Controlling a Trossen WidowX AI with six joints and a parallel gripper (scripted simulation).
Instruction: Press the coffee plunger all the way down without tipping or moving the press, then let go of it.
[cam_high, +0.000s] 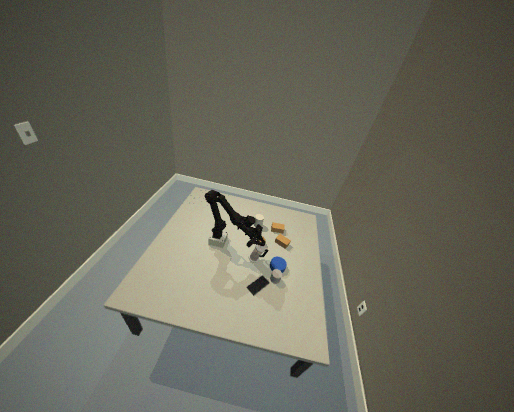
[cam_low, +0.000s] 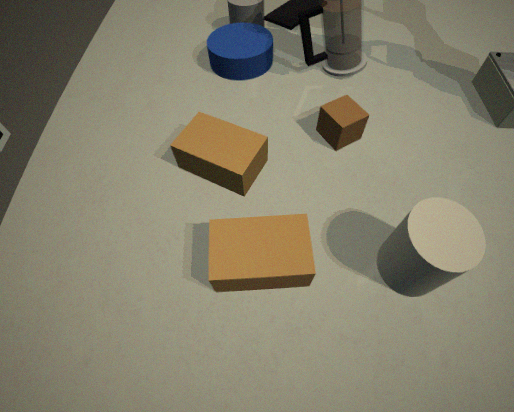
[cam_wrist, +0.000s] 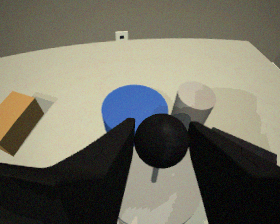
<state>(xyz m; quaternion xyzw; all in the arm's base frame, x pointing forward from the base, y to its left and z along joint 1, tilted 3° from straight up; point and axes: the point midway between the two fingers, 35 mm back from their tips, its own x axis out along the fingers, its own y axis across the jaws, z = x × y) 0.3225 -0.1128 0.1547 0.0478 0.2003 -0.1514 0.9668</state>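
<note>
Fingers of the gripper (cam_wrist: 161, 141) are pinching the black plunger knob (cam_wrist: 161, 140) from both sides — clamped on it, one dark finger (cam_wrist: 106, 153) sitting to the left of the ball and the other to the right. Below the knob a thin rod is running down into the French press (cam_low: 343, 37), which is standing upright on the table (cam_low: 125, 325) with its black handle (cam_low: 308, 40) sticking out toward the blue disc (cam_low: 240, 50).

Counting the rest in the exterior view: two orange blocks (cam_low: 220, 151) are lying near each other — one angled, one (cam_low: 261, 251) squarer to the camera; one small brown cube (cam_low: 342, 121) is sitting between them and the press; one cream-topped cylinder (cam_low: 432, 245) is standing at the right; one grey cylinder (cam_low: 245, 10) is showing just beyond the blue disc; one flat black slab (cam_low: 292, 12) is lying behind the press.
</note>
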